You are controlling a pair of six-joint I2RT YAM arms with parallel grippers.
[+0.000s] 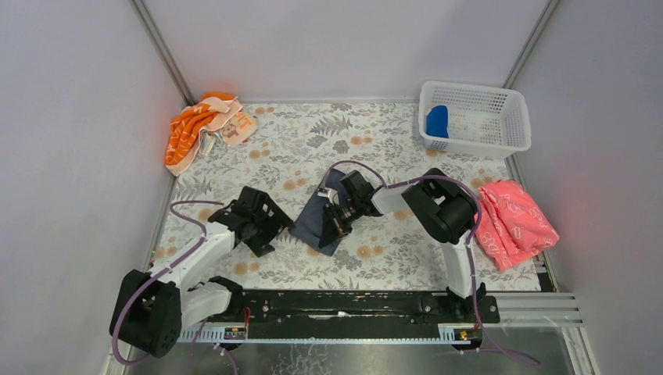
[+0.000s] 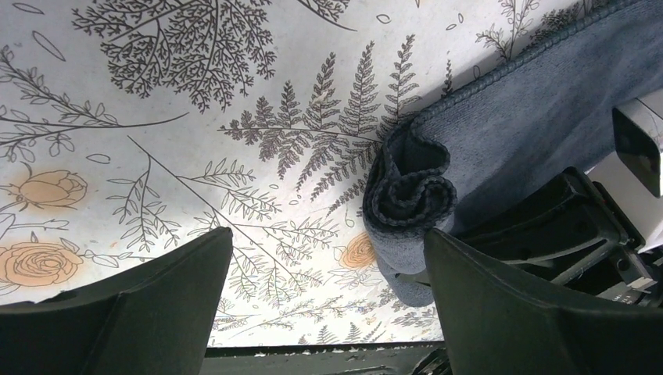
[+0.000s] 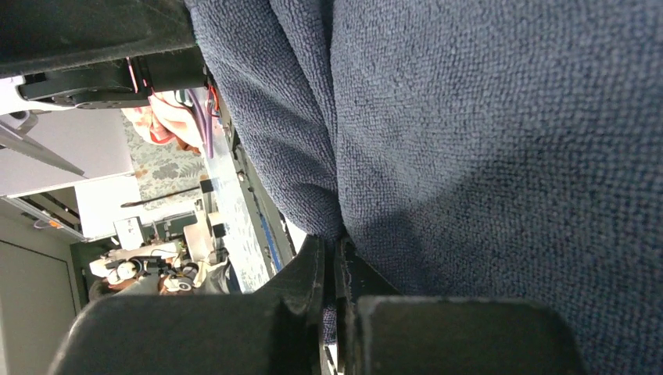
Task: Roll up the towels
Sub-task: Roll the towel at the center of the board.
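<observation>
Left end effector (image 2: 326, 242) released, beside half-rolled grey towel (image 2: 508, 117); right end effector (image 3: 338, 258) clamped on its cloth

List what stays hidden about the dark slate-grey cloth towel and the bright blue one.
- Top view: the right gripper hides how far the dark slate-grey cloth towel is rolled.
- Right wrist view: that towel fills the middle and right of the frame, edges cut off.
- Left wrist view: its far end runs off the frame.
- Top view: the bright blue towel, in the white mesh basket, is too small to judge.
</observation>
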